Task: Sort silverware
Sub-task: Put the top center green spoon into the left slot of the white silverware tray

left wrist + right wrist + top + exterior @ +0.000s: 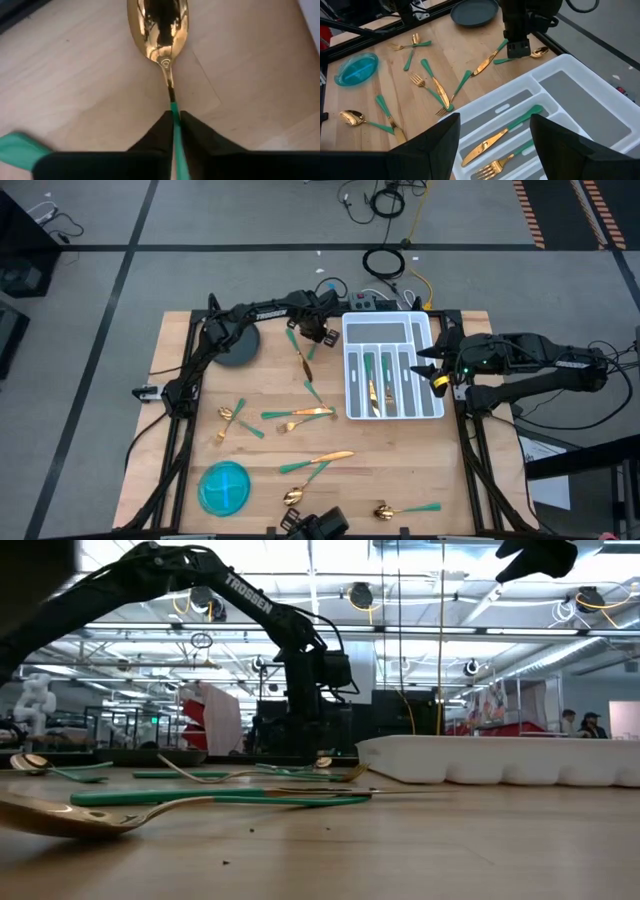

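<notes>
Gold-headed, teal-handled silverware (297,414), white tray (432,332), blue bowl (224,486).

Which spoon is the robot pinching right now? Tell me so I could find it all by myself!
Find the white tray on the wooden table. Just beside its far corner, near the dark round plate, the left gripper is shut on one spoon. All the other spoons lie loose; only this one has black fingers squeezing its thin green handle, with its shiny gold bowl sticking out in front.
</notes>
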Tool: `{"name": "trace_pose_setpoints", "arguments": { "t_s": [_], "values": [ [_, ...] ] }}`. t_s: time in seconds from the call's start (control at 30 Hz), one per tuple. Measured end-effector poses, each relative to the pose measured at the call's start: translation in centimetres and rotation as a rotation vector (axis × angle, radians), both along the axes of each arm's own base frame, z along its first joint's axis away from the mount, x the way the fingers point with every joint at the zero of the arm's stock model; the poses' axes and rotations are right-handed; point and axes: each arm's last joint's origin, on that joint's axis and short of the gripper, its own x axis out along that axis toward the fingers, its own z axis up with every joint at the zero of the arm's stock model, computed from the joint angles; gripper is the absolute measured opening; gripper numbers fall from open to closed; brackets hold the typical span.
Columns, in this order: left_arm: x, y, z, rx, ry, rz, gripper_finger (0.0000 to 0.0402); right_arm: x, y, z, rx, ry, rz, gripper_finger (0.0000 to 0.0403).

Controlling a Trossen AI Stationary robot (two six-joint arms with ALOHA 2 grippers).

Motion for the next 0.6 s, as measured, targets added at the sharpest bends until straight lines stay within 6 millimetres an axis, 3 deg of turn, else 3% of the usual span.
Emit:
{"name": "trace_pose_setpoints", "arguments": {
  "t_s": [0.1, 0.6],
  "values": [
    [0.0, 0.0, 0.0, 0.001, -0.004, -0.018, 0.0007, 0.0, 0.0, 0.0, -0.002, -0.004, 0.001, 0.0235],
    [0.7, -2.0, 0.3, -0.003, 0.038, -0.093, 0.0002, 0.6, 0.0, -0.2, -0.006, 0.014, -0.001, 0.0235]
  ]
}}
